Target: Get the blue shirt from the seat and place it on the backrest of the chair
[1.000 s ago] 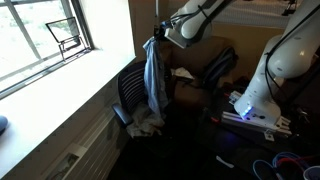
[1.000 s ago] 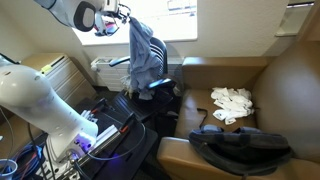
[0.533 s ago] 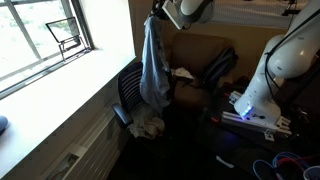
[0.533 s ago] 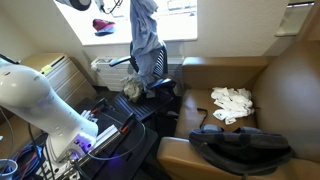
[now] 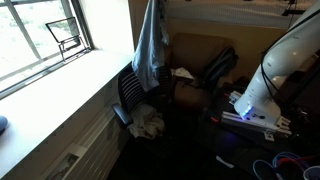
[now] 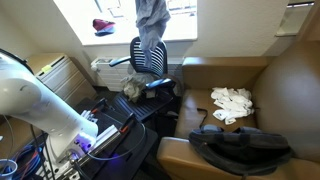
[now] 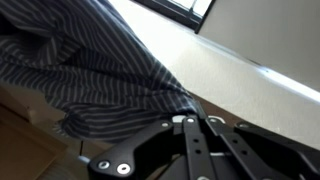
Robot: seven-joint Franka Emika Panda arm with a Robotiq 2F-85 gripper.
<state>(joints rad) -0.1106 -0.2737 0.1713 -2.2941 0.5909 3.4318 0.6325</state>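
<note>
The blue striped shirt (image 5: 150, 45) hangs in the air above the black mesh office chair (image 5: 129, 92), its top cut off by the frame's upper edge; in an exterior view the shirt (image 6: 152, 22) dangles about level with the top of the chair's backrest (image 6: 150, 57). The gripper is out of frame in both exterior views. In the wrist view the gripper (image 7: 190, 122) is shut, and the shirt's fabric (image 7: 80, 80) is pinched at its fingertips. A crumpled pale cloth (image 5: 148, 122) lies on the seat.
A bright window and wide sill (image 5: 60, 75) stand beside the chair. A brown sofa (image 6: 290, 90) holds a white cloth (image 6: 232, 100) and a black bag (image 6: 240, 145). The robot base (image 5: 252, 100) and cables (image 6: 100, 130) are close to the chair.
The shirt has been lifted steadily higher, from hanging down beside the seat to about the top of the backrest. The gripper has risen out of both exterior views.
</note>
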